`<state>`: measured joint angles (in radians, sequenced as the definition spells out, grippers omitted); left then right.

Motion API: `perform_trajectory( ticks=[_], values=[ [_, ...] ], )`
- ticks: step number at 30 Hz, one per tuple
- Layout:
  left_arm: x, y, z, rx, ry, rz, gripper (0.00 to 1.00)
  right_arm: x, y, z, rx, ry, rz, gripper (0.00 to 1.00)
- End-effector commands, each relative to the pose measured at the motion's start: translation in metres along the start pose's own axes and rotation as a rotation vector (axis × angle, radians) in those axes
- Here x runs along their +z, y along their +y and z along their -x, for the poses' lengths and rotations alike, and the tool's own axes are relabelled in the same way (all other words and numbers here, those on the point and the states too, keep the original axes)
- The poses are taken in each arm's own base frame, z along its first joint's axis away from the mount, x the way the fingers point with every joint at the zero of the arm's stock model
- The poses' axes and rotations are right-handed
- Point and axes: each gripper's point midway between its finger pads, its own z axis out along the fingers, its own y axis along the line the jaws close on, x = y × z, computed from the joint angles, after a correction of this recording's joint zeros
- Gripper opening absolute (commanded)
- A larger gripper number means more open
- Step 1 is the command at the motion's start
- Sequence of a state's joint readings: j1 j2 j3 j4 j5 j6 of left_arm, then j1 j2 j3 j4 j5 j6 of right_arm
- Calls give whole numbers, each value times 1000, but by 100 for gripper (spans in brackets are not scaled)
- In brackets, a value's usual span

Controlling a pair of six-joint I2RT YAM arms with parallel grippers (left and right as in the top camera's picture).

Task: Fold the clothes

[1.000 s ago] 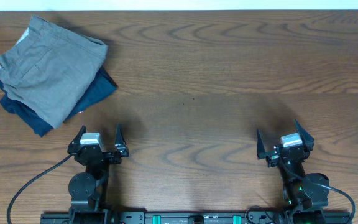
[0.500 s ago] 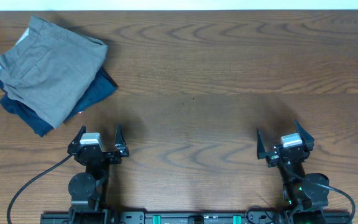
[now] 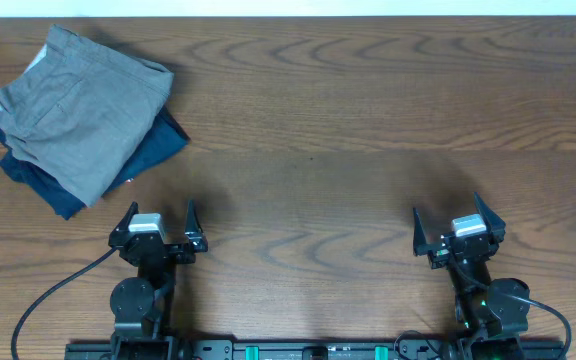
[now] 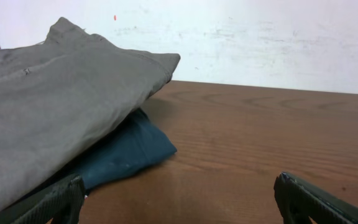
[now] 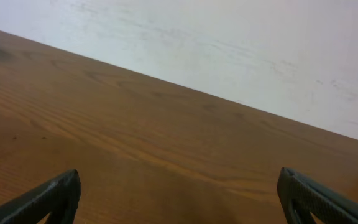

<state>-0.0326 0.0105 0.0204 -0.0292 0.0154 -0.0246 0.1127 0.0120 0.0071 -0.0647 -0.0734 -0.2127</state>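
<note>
The clothes are stacked at the far left corner of the table and are laid on a second garment, whose edges are exposed on the near and right sides. The left gripper is positioned at the near edge, before the stack and apart from it. The right gripper is positioned at the near edge on the right, well apart from the stack. A wall is seen behind the table.
</note>
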Motion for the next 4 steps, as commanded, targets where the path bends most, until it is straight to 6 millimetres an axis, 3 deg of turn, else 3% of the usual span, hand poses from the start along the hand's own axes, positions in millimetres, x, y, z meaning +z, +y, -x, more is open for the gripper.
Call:
perform_trajectory(
  ticks=[1, 4],
  values=[
    [1, 7, -17, 15, 51, 35, 98, 0, 4, 0, -11, -3, 12, 99],
    [1, 7, -17, 15, 51, 35, 98, 0, 4, 0, -11, -3, 12, 99]
  ],
)
